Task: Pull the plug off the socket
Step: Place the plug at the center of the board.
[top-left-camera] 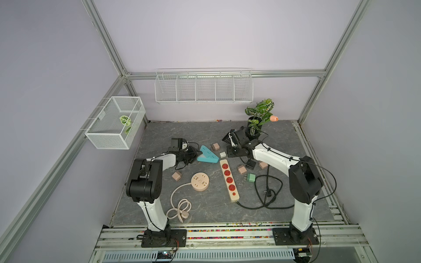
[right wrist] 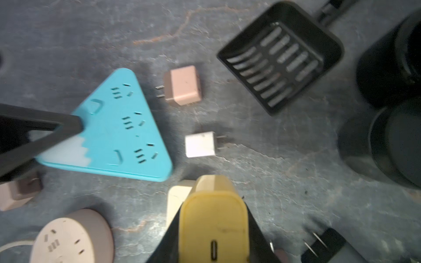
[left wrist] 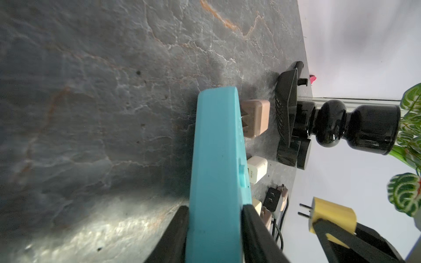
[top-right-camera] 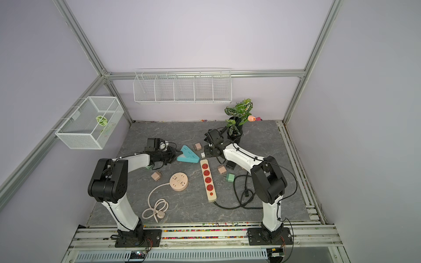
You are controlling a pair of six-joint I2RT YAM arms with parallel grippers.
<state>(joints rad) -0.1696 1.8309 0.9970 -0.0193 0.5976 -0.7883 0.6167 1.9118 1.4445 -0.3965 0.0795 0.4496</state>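
The yellow plug (right wrist: 214, 227) is gripped across its body by the right gripper (right wrist: 213, 211), whose jaws are closed on it. Its two pins are seen bare in the left wrist view, so it is judged to be already clear of the socket. It is held above the tabletop (top-left-camera: 296, 136), toward the far edge and near the middle. The blue triangular socket (top-left-camera: 206, 154) is found just to its left. It is clamped at one corner, across its thickness, by the left gripper (left wrist: 214, 214), with both fingers pressed against its faces.

The risk is judged to lie mainly in the putting down. A pink plug (right wrist: 183, 85) and a white plug (right wrist: 200, 144) are scattered close below. A black scoop (right wrist: 280, 57) and a black vase (left wrist: 364, 127) are stood near the right arm, and could be knocked by a careless swing. Whether the socket is lifted off the tabletop cannot be told; if it is, it could be dropped onto its neighbours by a sudden release.
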